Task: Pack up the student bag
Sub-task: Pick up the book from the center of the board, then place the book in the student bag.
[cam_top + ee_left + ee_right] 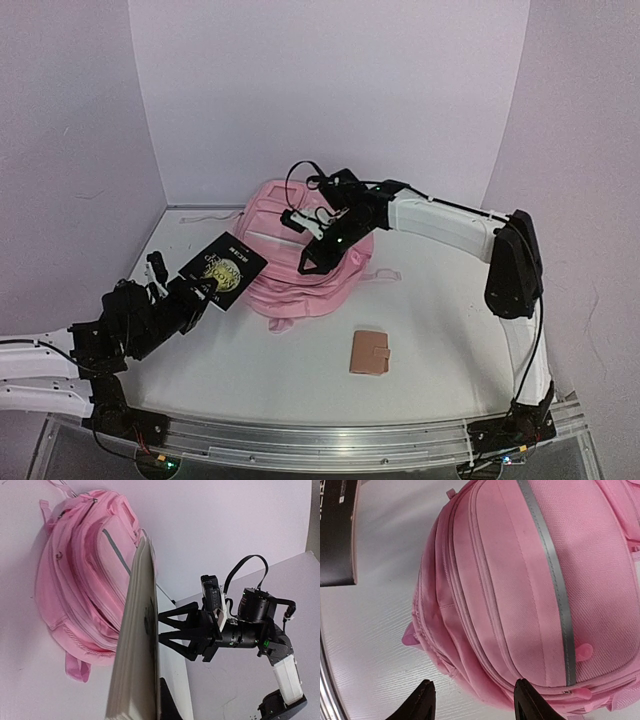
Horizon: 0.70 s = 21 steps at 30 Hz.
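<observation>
Item: the student bag (290, 290), pink fabric with a grey-white stripe (555, 580) down its front. You are seeing it lying flat, front face up, at the middle of the table (430, 330), somewhat toward the far side. Directly above it, the right gripper (322, 252) is hovering with its two black fingers spread wide apart. It is carrying nothing, and in the right wrist view the fingertips (426, 696) are hanging over the bag's rounded edge without touching it. Just left of the bag, the left gripper (197, 292) is clamping the near left corner of a black book (225, 268) with a round gold emblem on its cover. It is holding the book raised off the table with the far corner reaching over the bag's left edge. You cannot tell whether book and bag are touching. In the left wrist view the book (135, 645) is showing edge-on, pale pages outward. A small brown wallet (369, 352) is lying flat on the table, near and right of the bag, apart from it.
</observation>
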{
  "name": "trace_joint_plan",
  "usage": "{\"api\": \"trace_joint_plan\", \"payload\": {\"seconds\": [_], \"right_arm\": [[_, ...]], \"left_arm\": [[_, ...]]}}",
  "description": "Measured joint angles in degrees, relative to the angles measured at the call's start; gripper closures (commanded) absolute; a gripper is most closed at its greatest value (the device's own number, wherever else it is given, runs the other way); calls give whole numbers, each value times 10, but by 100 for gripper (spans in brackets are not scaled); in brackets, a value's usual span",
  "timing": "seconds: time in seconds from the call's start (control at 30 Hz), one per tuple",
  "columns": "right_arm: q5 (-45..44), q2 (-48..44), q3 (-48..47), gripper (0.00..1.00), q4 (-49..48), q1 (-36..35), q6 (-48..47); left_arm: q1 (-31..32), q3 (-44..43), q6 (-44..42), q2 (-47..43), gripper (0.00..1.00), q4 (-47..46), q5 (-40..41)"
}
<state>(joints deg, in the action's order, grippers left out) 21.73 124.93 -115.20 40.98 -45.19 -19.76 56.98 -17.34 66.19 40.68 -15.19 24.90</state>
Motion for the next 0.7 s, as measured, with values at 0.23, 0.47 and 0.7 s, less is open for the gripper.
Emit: {"api": "trace_joint_plan", "payload": {"seconds": [0.23,0.47,0.7], "right_arm": [[-85,32,-2,19,-47,-50,-37],[-215,39,33,20,-144,-94,-91],[-311,79,52,23,-232,-108,-137]], "left_arm": [[19,-11,12,14,100,58,59],[21,-18,13,10,100,84,81],[21,-19,11,6,100,93,83]]}}
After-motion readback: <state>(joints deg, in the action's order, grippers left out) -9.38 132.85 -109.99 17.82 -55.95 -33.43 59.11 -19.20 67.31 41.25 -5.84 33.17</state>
